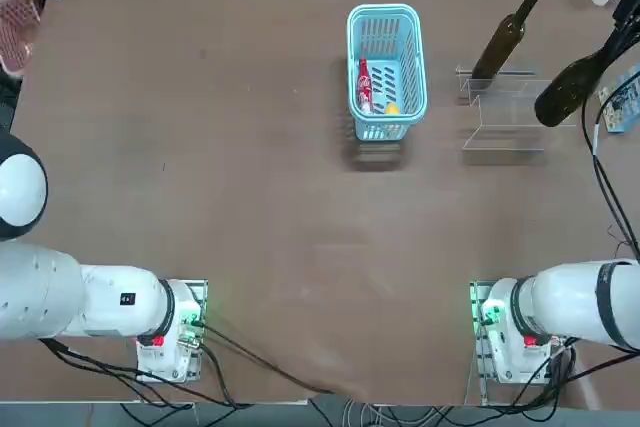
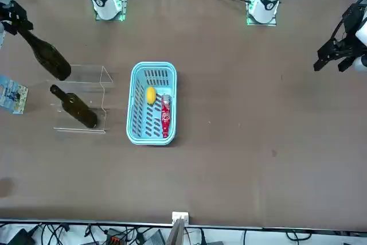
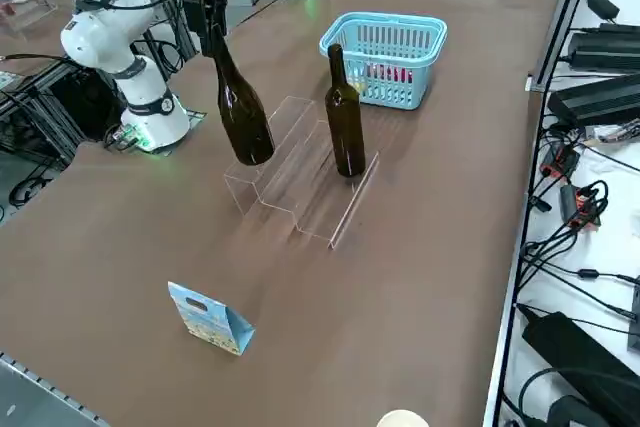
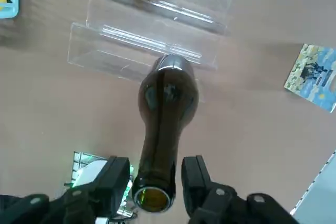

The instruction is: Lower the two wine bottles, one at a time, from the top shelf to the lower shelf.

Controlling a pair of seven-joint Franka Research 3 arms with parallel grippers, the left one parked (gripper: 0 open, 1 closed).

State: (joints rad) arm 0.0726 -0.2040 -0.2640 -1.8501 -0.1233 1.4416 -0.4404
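Right wrist view: the right hand (image 4: 156,174) is sitting around the neck of the broader bottle (image 4: 168,98), just under the mouth. Its fingers (image 4: 191,174) are narrowly parted, with a thin gap showing on each side, so no firm pinch is showing yet.

The bottle is standing at the robot-side edge of the top shelf (image 3: 278,125). The neck is looking centred between the pads.

Judgement: the squeeze is wanting to finish square before any lift. Then a straight rise, to clear the acrylic lip, and a level carry outward.

Beyond, the lower shelf (image 3: 312,193) is narrow. The slimmer bottle (image 3: 345,122) appears to be standing there, well apart from the broader one. The set-down is needing a spot beside it and the base flat before release, not over the counter (image 3: 420,277).
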